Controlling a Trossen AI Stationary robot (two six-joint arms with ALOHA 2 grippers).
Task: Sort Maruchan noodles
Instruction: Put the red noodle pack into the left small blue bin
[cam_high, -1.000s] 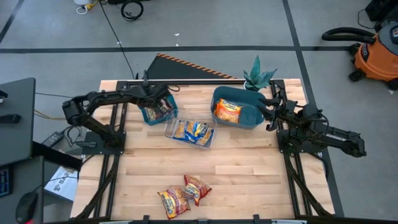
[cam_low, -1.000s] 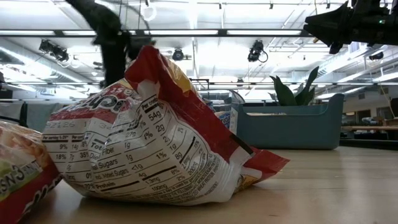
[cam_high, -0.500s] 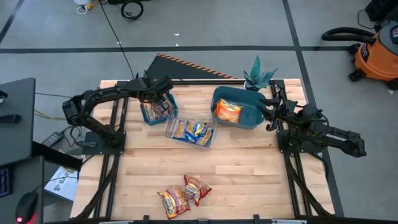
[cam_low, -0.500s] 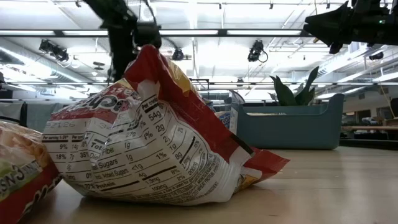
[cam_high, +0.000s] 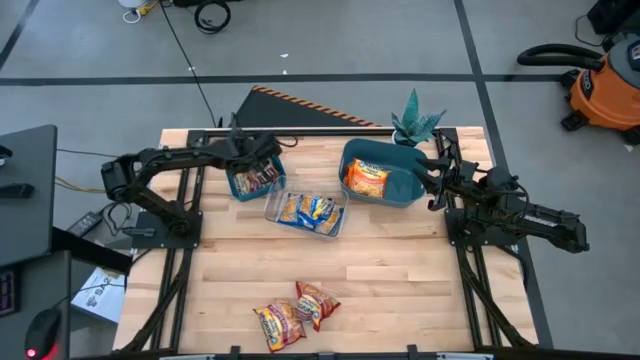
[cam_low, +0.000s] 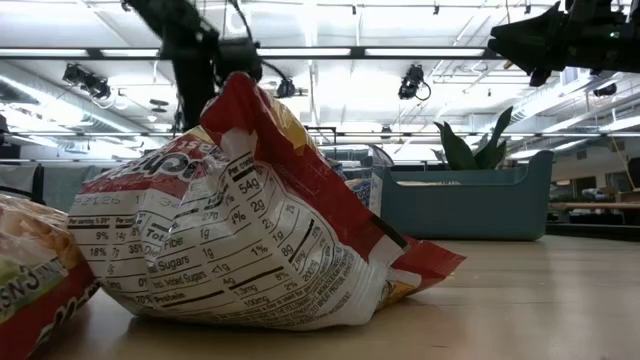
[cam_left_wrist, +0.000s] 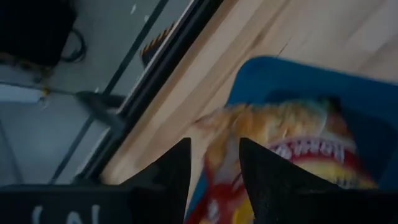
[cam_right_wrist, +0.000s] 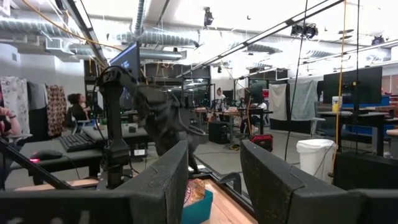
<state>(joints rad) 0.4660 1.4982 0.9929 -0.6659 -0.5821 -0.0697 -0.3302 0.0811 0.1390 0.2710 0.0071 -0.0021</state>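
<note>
My left gripper (cam_high: 258, 155) (cam_left_wrist: 214, 155) is open and hangs over the left teal bin (cam_high: 238, 186). A red-and-yellow noodle packet (cam_left_wrist: 292, 149) lies in the bin beneath its fingers. The right teal bin (cam_high: 400, 188) holds an orange packet (cam_high: 366, 178). Blue-and-yellow packets (cam_high: 318, 208) lie in the clear tray (cam_high: 275, 205) between the bins. Two red-and-yellow packets (cam_high: 279, 325) (cam_high: 317, 303) lie flat on the table near its near edge; one (cam_low: 240, 230) fills the low view. My right gripper (cam_high: 432, 172) (cam_right_wrist: 214, 162) waits open beside the right bin's right wall.
A potted plant (cam_high: 414, 124) stands behind the right bin at the far edge. A black rail (cam_high: 300, 128) runs along the far edge. Bare wood (cam_high: 400, 270) lies between the tray and the near packets. People sit at desks in the room beyond (cam_right_wrist: 78, 106).
My left arm has risen a little above the left bin. My right arm and the packets on the table have kept still.
</note>
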